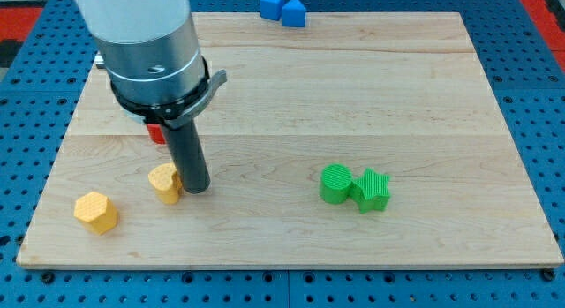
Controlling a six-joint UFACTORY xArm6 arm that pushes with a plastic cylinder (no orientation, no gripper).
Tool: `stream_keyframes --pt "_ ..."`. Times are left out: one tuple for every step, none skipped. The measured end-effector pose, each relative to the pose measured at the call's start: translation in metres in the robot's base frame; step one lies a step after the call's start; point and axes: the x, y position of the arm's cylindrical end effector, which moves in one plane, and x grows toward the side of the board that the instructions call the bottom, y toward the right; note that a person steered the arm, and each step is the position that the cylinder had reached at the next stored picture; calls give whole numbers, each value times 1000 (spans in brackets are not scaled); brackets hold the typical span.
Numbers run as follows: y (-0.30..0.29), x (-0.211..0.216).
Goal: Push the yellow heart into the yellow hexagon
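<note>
My tip (198, 188) touching yellow heart (164, 182); yellow hexagon (95, 212) near. 2 green, 2 blue, 1 red (part hidden).

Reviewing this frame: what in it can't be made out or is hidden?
- Red block: mostly hidden behind the arm's housing in the camera view; shape unreadable.
- Left blue block: at the view's top edge; shape unclear.
- my tip against the yellow heart: the rod hides the heart's right side.

A pale wooden board (353, 96) is lying across most of the frame, its plank seams running left to right. Blue perforated panelling (530, 70) is showing around it, with red peeking in at both upper corners.
</note>
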Motion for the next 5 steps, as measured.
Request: stream_keyframes --pt "-20 2" --pt "-16 0" --pt "-18 -2" --pt "-32 -12" --pt "-68 -8"
